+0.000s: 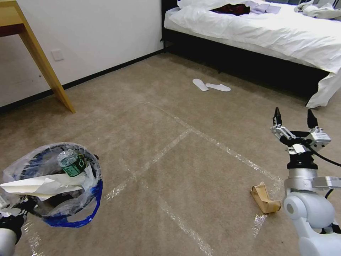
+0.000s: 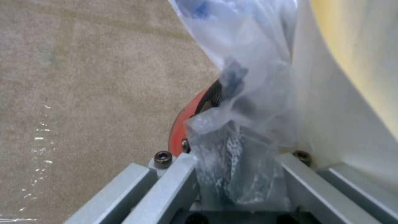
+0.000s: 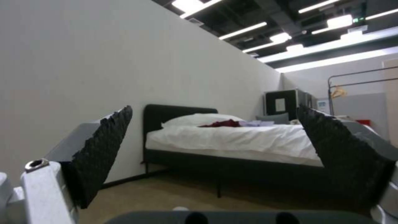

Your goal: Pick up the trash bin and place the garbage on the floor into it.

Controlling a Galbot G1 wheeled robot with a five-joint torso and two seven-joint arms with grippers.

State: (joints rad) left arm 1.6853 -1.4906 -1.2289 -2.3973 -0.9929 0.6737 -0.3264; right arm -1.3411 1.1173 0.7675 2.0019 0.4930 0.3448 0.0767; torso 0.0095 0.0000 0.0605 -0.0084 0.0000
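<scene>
Below right claw (image 1: pixel 294 120), brown bag (image 1: pixel 264 199)

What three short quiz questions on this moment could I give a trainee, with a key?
1. True or false: the right gripper is shut on the brown paper bag.
2. What holds the trash bin?
A. left gripper
B. right gripper
C. nothing
3. Fill in: a green-labelled ______ sits in the bin.

Key: 1 false, it is open and raised above the floor, where the bag lies; 2 A; 3 bottle.
</scene>
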